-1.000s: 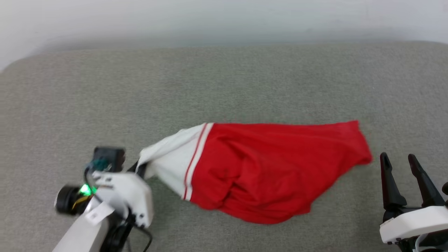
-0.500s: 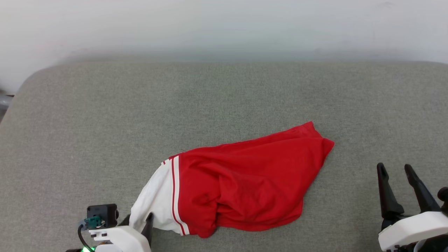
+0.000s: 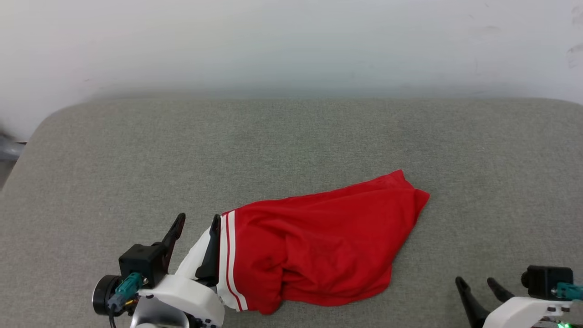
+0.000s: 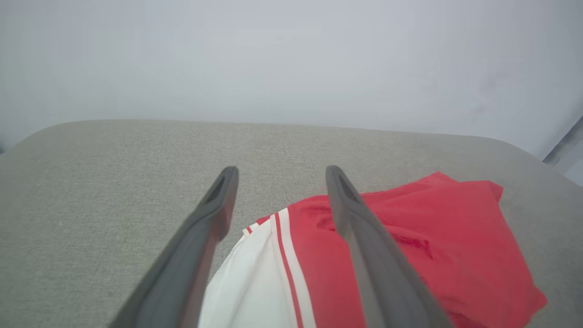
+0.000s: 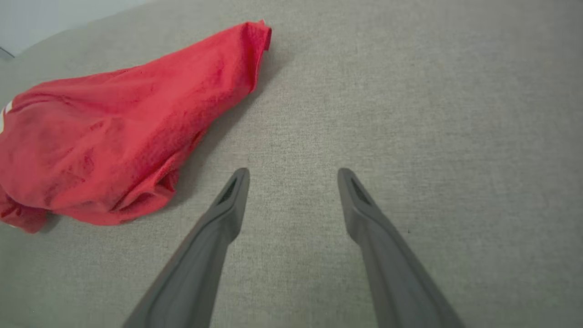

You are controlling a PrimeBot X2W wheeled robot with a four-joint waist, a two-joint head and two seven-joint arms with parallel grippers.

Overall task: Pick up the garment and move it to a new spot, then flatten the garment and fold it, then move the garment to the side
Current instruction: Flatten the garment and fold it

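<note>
Both your left claw (image 3: 198,219) and right claw (image 3: 476,281) are spread and empty, and the shirt (image 3: 319,246) lies bunched near the front edge of the cushion (image 3: 291,136) (white sleeve (image 4: 255,282) beneath the left one), so pinching just one layer could drag it crooked.

A broad grey woven surface (image 3: 291,136), padded-looking, with rounded far corners and a soft curved back edge. Runs from side to side of the head view and lies beneath both wrist views as well. Behind it, touching or just beside its far edge (cannot tell which), a plain pale wall (image 3: 291,41), faintly scuffed at the upper right. Past the left corner, a small blurred dark grey shape (image 3: 8,148), too unclear to name.
</note>
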